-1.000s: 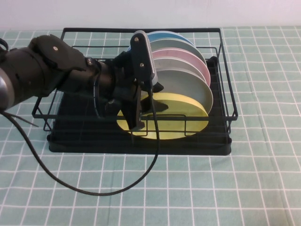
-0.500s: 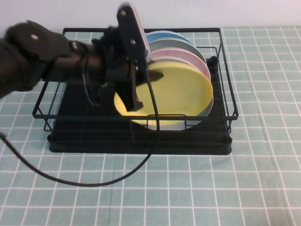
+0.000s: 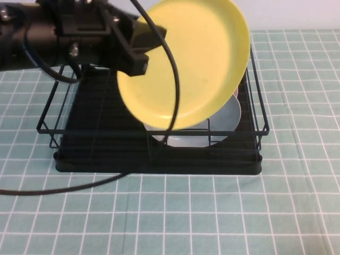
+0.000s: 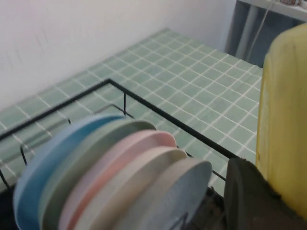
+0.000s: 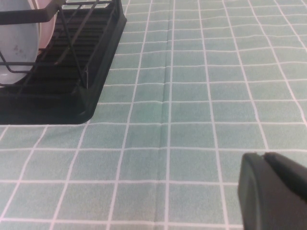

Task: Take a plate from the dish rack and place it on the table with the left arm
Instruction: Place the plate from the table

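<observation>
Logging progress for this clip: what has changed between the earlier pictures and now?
The left pincer, shut on the yellow plate, has lifted it up out of the dish rack; a second ago it sat low in the front slot. The other plates stay racked, the rack has not shifted, and the right pincer hangs over the table.

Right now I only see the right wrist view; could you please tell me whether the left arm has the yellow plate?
Observer: Yes, the left tool grips the yellow plate by its edge, tilted, above the rack.
Operator: What is in the rack?
Observer: Five plates stand on edge there, one blue, one pink.
Operator: And my right tool?
Observer: The right tool hovers over the table beside the rack; the overhead view does not show it.
</observation>
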Robot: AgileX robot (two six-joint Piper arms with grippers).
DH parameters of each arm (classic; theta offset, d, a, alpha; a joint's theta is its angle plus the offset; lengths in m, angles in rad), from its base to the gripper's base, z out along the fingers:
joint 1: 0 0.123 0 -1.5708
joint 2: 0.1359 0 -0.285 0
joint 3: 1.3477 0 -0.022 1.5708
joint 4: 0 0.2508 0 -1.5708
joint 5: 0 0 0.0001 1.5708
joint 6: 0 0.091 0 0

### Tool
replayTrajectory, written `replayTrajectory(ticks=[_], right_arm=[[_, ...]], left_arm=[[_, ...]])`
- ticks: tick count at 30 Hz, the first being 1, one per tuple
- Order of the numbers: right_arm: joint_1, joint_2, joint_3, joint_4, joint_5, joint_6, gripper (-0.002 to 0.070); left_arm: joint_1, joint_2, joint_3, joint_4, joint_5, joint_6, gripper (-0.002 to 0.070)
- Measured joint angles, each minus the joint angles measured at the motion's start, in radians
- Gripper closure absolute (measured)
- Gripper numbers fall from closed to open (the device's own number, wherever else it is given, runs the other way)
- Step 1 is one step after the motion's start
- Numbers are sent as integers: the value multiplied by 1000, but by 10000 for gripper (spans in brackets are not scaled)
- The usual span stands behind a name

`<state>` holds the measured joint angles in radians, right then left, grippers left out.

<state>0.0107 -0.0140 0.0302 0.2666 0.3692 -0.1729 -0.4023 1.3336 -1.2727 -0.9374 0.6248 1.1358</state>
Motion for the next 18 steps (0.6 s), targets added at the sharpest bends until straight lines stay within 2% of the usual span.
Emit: replayTrajectory(ticks=[4, 9, 13, 18], right_arm=[[0, 0, 0, 0, 0, 0, 694], [0, 0, 0, 0, 0, 0, 694], [0, 0, 0, 0, 0, 0, 694], [0, 0, 0, 0, 0, 0, 694]], left_arm=[[75, 2, 0, 1, 100, -198, 585], [194, 2, 10, -111, 208, -347, 585], [253, 2, 103, -292, 305, -354, 585], [261, -21, 314, -380, 335, -300, 585]])
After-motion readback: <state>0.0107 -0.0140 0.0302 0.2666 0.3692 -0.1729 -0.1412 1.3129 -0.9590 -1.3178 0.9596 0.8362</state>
